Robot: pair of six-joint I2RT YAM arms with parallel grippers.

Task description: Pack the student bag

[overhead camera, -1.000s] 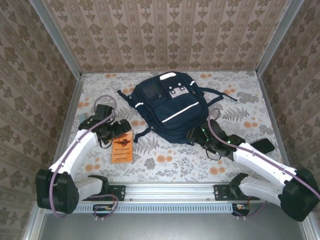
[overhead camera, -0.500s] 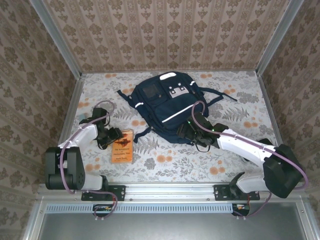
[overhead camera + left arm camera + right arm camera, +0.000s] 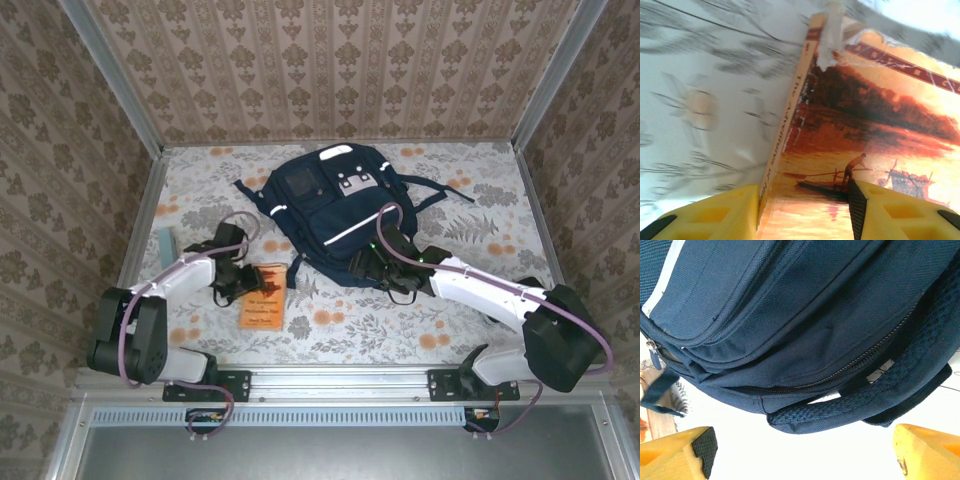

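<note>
On the flowery table (image 3: 380, 335), nearest the arms, an orange book (image 3: 262, 300) is seen lying flat. The left gripper (image 3: 804, 186) is set at the book's corner. One yellow finger (image 3: 715, 212) is placed just beside the spine, and the other is laid over the cover with the boat picture. Whether the book is really pinched cannot be told.

A bit farther back and to the right, the right gripper (image 3: 801, 440) is held wide open, with nothing in it. It is pointed at the near edge of the student bag (image 3: 330, 205), close to a dark strap (image 3: 865, 402).

The big blue bag is laid flat in the middle of the table, well back, with its white stripes facing up. Behind it, the patterned wall (image 3: 340, 70) is seen.
</note>
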